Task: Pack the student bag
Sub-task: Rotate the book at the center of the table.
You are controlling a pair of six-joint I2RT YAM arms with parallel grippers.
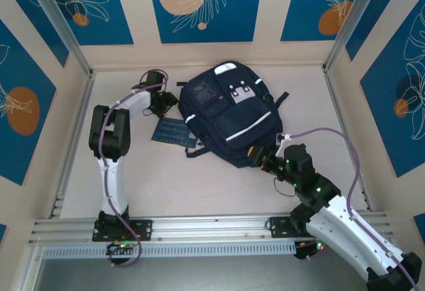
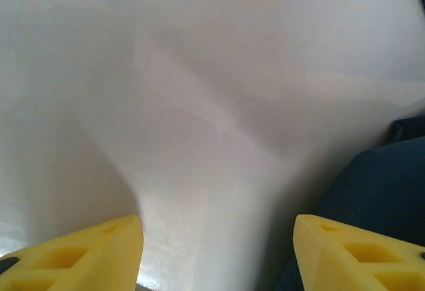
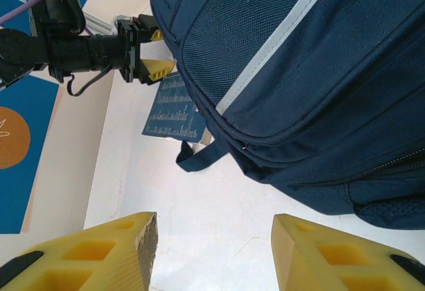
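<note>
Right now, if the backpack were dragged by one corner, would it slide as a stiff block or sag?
Probably sag: the backpack is soft fabric, with a limp strap trailing on the table. It looks slack rather than stuffed, so perhaps light for its size. Lying flat on its back, it seems unlikely to tip.

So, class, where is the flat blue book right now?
In the top view the flat blue book lies on the table against the left side of the backpack, close beside the left gripper.
</note>
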